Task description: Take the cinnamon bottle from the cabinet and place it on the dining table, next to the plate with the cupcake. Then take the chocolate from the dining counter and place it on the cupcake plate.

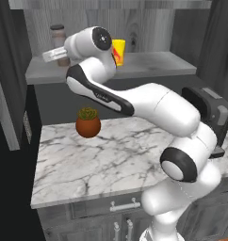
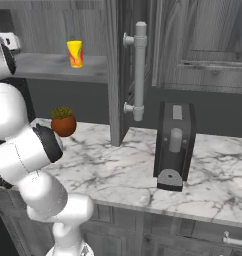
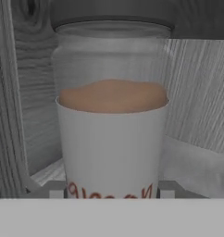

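The cinnamon bottle (image 1: 59, 41) stands at the left end of the cabinet shelf (image 1: 149, 63). It has a dark cap, a clear top and brown powder inside. In the hand view the cinnamon bottle (image 3: 111, 134) is very close, and a grey fingertip (image 3: 57, 189) presses each side of its white label. My gripper (image 1: 56, 54) reaches in from the right at the bottle's mid height and is shut on it. The bottle's base looks level with the shelf. The dining table, plate, cupcake and chocolate are out of view.
A yellow cup with red marks (image 1: 118, 51) stands on the shelf right of my wrist. Below on the marble counter (image 1: 111, 160) sit a small potted plant (image 1: 88, 122) and a dark appliance (image 2: 174, 145). The open cabinet door with its long handle (image 2: 139, 70) stands to the right.
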### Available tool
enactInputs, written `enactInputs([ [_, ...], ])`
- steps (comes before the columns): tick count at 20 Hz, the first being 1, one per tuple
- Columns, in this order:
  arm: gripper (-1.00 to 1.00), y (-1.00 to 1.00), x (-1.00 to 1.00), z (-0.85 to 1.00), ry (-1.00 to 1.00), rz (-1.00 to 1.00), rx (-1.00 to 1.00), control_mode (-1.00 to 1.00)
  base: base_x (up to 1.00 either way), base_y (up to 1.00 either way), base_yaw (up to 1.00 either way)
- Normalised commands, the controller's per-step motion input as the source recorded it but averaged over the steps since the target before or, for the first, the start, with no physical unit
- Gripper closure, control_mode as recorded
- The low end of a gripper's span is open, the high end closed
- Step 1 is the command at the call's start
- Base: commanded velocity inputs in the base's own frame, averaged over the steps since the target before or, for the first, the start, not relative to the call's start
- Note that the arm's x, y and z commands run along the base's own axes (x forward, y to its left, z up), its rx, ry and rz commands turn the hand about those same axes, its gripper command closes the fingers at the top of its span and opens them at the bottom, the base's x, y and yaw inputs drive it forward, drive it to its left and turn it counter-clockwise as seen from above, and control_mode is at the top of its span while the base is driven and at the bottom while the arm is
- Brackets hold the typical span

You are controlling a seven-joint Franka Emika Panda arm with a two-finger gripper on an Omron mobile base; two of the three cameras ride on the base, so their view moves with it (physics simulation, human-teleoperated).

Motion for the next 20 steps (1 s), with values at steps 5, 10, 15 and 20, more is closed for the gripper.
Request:
enactInputs([
  [5, 1.0, -0.53, -0.66, 0.01, -0.02, 0.0, 0.1, -1.0, 0.0, 0.0, 0.0],
  [10, 1.0, -0.53, -0.64, 0.0, 0.0, 0.0, 0.09, -1.0, 0.0, 0.0, 0.0],
  [15, 1.0, -0.43, -0.64, 0.01, 0.01, 0.0, 0.01, -1.0, 0.0, 0.0, 0.0],
  [20, 1.0, -0.51, -0.75, -0.02, -0.01, 0.0, 0.01, -1.0, 0.0, 0.0, 0.0],
])
